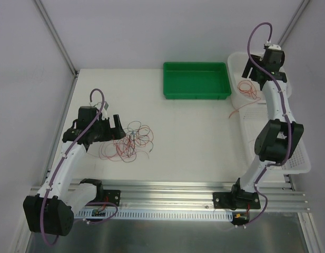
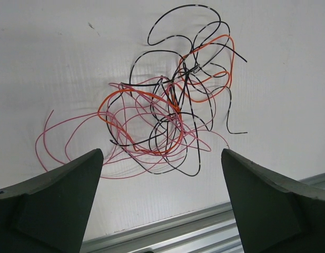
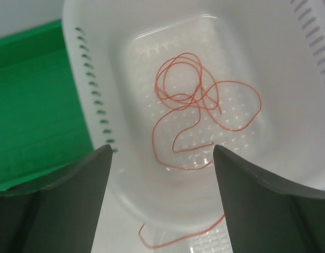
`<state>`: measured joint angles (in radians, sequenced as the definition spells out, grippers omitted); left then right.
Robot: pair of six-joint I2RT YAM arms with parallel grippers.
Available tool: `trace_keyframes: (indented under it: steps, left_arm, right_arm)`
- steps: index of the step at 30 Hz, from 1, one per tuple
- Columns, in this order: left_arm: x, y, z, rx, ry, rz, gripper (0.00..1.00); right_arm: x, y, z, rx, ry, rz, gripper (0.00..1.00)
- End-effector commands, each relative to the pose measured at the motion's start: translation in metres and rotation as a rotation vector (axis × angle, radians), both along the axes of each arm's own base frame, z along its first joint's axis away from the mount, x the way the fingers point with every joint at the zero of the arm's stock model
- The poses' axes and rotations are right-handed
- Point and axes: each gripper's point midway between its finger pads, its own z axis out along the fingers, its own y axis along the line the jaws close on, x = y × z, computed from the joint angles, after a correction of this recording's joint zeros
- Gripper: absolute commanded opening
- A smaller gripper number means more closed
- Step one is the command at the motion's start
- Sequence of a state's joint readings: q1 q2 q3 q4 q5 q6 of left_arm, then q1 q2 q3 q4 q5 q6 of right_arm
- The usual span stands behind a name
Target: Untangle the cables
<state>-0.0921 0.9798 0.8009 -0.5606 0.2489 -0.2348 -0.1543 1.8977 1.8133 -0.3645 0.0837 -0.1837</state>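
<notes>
A tangle of thin cables [image 1: 131, 141] [image 2: 162, 113], red, orange, pink and black, lies in loose loops on the white table, left of centre. My left gripper [image 1: 118, 128] [image 2: 161, 158] hovers just left of the tangle, open, nothing between its fingers. One red cable [image 1: 248, 89] [image 3: 196, 113] lies coiled alone in the white basket [image 1: 237, 60] [image 3: 125, 174] at the far right, its tail [image 1: 237, 108] hanging over the rim. Above that basket my right gripper [image 1: 263, 73] [image 3: 162, 153] stands open and empty.
A green tray [image 1: 196, 80] [image 3: 30, 100] sits at the back centre, just left of the white basket. A larger white perforated bin [image 1: 295, 158] lies along the right edge under the right arm. An aluminium rail [image 1: 173, 192] runs along the near edge.
</notes>
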Motion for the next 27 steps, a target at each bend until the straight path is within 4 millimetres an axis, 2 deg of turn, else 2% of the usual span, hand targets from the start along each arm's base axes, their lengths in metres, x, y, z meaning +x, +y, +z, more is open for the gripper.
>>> trace_keyframes:
  steps: [1, 3, 4, 6, 7, 8, 10, 11, 12, 15, 18, 25, 27]
  left_arm:
    - [0.001, 0.002, 0.005, 0.008, -0.039, 0.007, 0.97]
    - [0.001, 0.002, 0.008, 0.006, -0.05, 0.009, 0.98]
    - [0.001, 0.001, 0.009, 0.005, -0.054, 0.008, 0.98]
    - [0.001, 0.002, 0.01, 0.004, -0.06, 0.008, 0.99]
    - [0.001, 0.001, 0.011, 0.003, -0.063, 0.009, 0.99]
    - [0.0, 0.002, 0.011, 0.004, -0.063, 0.012, 0.99]
    - [0.001, 0.003, 0.013, 0.007, -0.074, 0.018, 0.99]
    - [0.0, 0.004, 0.012, 0.012, -0.073, 0.02, 0.99]
    - [0.001, 0.004, 0.013, 0.011, -0.077, 0.021, 0.99]
    - [0.0, 0.005, 0.014, 0.012, -0.083, 0.026, 0.99]
    - [0.0, 0.005, 0.015, 0.013, -0.087, 0.031, 0.99]
    - [0.0, 0.006, 0.016, 0.015, -0.092, 0.031, 0.99]
    - [0.0, 0.006, 0.016, 0.016, -0.092, 0.032, 0.99]
  right_arm:
    - [-0.036, 0.041, 0.039, 0.04, -0.054, 0.065, 0.82]
    - [-0.048, 0.056, 0.027, 0.06, -0.029, 0.054, 0.82]
    - [-0.062, 0.056, 0.015, 0.054, -0.001, 0.016, 0.82]
    - [-0.08, 0.071, -0.005, 0.077, 0.033, -0.02, 0.82]
    - [-0.082, 0.069, 0.003, 0.085, 0.005, -0.045, 0.82]
    - [-0.091, 0.082, -0.02, 0.121, 0.044, -0.061, 0.82]
    - [-0.101, 0.086, -0.033, 0.138, 0.045, -0.114, 0.82]
    - [-0.11, 0.094, -0.048, 0.148, 0.07, -0.119, 0.82]
    - [-0.113, 0.096, -0.056, 0.181, 0.069, -0.155, 0.82]
    - [-0.119, 0.105, -0.079, 0.208, 0.088, -0.21, 0.82]
    - [-0.119, 0.106, -0.095, 0.196, 0.088, -0.266, 0.8]
    - [-0.108, 0.099, -0.107, 0.128, 0.039, -0.413, 0.65]
    - [-0.11, 0.097, -0.117, 0.107, 0.066, -0.438, 0.62]
